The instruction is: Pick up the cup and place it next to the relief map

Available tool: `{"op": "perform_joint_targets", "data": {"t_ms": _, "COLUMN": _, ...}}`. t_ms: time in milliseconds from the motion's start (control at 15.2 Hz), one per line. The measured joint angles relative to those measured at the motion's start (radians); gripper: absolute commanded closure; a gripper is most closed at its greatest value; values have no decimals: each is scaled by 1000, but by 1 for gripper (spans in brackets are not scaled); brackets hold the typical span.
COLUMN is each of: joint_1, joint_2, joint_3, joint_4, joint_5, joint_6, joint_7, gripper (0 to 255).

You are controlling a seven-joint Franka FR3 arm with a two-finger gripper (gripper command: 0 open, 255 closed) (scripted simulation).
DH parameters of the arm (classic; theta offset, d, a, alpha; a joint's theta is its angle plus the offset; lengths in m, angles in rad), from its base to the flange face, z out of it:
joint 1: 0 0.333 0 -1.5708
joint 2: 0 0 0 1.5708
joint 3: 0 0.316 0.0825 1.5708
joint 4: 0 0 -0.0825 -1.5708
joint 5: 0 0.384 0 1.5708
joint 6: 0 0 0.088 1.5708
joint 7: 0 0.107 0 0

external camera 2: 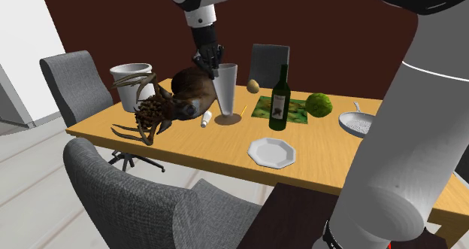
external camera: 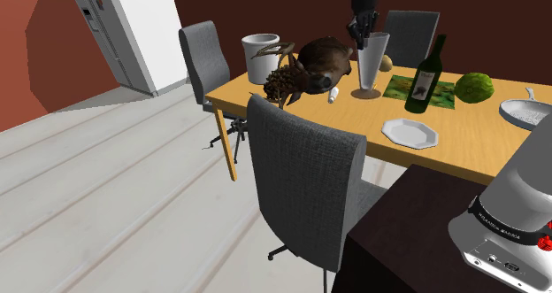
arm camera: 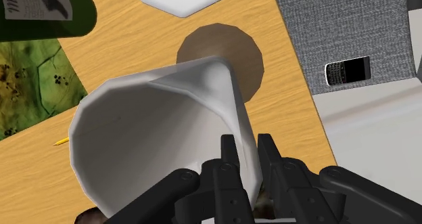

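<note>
I am gripping the cup [arm camera: 155,121] with my end effector [arm camera: 247,143], closed on one side of its rim, seemingly with one finger inside the wall and one outside. In the shoulder view the cup is standing upright at or just above the table [external camera: 460,150]; I cannot tell which. The relief map [external camera: 442,93] is lying close by at its 3 o'clock.

A one-wall pinch is likely to let the cup swing, so I am judging it best to keep it vertical, travel slowly, and set its foot flat on bare wood beside the map's edge, short of the wine bottle [external camera: 427,74] standing just in front of the map.

The cup is showing an empty interior. The white bucket [external camera: 259,54] at the cup's 9 o'clock is hiding its contents.
</note>
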Motion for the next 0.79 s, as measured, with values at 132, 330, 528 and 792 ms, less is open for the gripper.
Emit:
{"op": "perform_joint_targets", "data": {"t_ms": 132, "joint_1": 0, "joint_2": 6, "joint_3": 0, "joint_4": 34, "joint_5": 1, "joint_6": -27, "joint_7": -5, "gripper": 255}}
{"op": "perform_joint_targets", "data": {"t_ms": 330, "joint_1": 1, "joint_2": 9, "joint_3": 2, "joint_4": 77, "joint_5": 3, "joint_6": -67, "joint_7": -11, "gripper": 255}}
{"op": "perform_joint_targets", "data": {"t_ms": 528, "joint_1": 2, "joint_2": 13, "joint_3": 3, "joint_4": 120, "joint_5": 4, "joint_6": -106, "joint_7": -17, "gripper": 255}}
{"op": "perform_joint_targets", "data": {"t_ms": 792, "joint_1": 2, "joint_2": 24, "joint_3": 3, "joint_4": 190, "joint_5": 5, "joint_6": -163, "joint_7": -28, "gripper": 255}}
